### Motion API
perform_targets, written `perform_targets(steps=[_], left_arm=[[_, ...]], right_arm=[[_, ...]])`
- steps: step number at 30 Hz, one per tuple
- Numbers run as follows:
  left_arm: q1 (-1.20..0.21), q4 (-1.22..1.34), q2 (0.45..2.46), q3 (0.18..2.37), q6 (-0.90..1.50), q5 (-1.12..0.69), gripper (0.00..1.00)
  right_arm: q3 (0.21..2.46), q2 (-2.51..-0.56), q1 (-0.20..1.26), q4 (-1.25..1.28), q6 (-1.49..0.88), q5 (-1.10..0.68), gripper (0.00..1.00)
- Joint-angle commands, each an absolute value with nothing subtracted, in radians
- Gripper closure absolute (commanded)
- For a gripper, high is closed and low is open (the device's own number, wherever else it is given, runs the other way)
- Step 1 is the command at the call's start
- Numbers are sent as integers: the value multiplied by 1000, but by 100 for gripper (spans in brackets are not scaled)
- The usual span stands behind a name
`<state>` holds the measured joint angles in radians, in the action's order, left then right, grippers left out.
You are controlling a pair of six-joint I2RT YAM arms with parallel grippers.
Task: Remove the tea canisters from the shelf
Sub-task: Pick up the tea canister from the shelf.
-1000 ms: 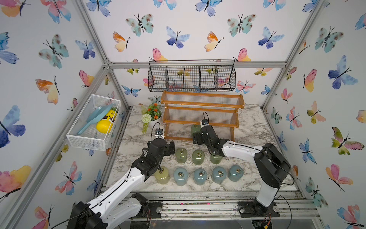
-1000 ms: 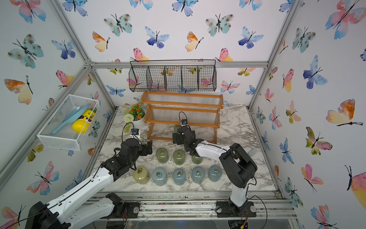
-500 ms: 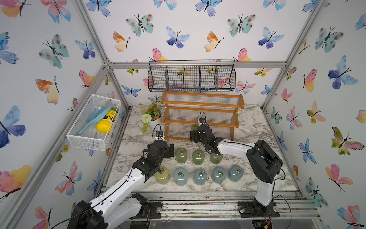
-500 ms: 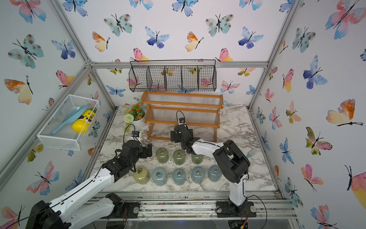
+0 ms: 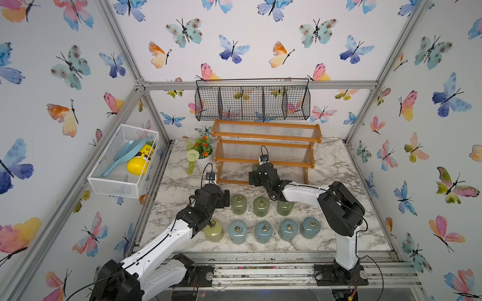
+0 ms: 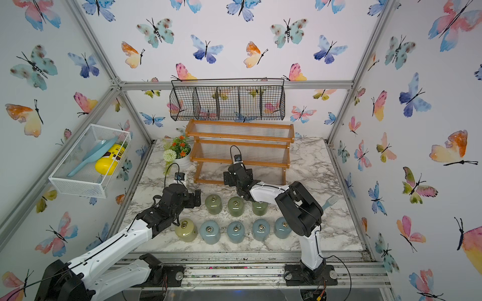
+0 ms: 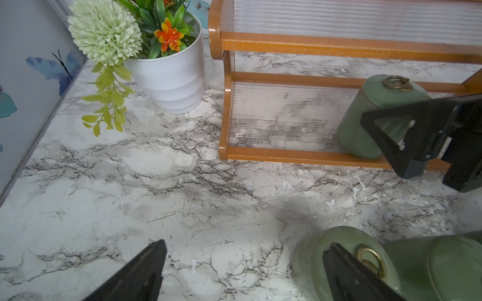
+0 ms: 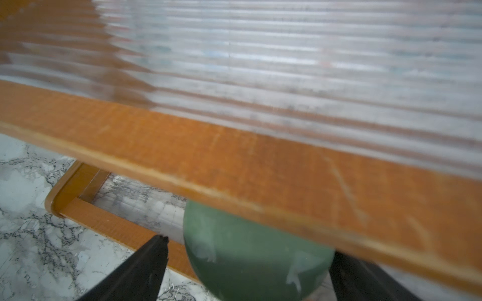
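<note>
- Wide open and empty at the shelf (image 5: 266, 135): right gripper (image 8: 247, 250), a finger on each side of the last canister (image 7: 365, 109), not closed on it.
- Last canister: green, upright on the lowest tier, left of its middle, tucked under the rail (image 8: 234, 161) of the tier above.
- Open and empty over bare table (image 7: 182, 195): left gripper (image 7: 245, 249), just left of the far row (image 5: 261, 206) of three green canisters.
- Risk one: a straight lift, likely to knock the lid into that rail. Calls for a pull toward the near side first.
- Risk two: glossy glaze, apt to slip in a light or off-centre squeeze and tip over on the ribbed tier.
- Risk three: right forearm low over the right end of the far row, so a careless retreat could push a green canister into the near row (image 5: 263, 232).
- Right wrist view only: rail overhang and both fingers flanking the canister, almost hidden behind the gripper in both top views.
- Left wrist view only: ring pull and upright stance.
- Top views only: the count, eight on the table, upper two tiers bare.
</note>
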<state>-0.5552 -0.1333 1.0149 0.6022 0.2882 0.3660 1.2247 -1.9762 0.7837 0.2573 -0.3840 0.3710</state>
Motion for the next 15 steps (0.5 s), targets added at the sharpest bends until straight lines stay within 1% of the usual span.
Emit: perform_targets(steps=[1,15], left_arm=[[-549,-146,1017,615,302,339,2],[-550,-161,1022,623,304,331,2]], right_arm=[[1252,-1989,774,289,-370,381,0],[1267,-2030,746,307,-349,327,0]])
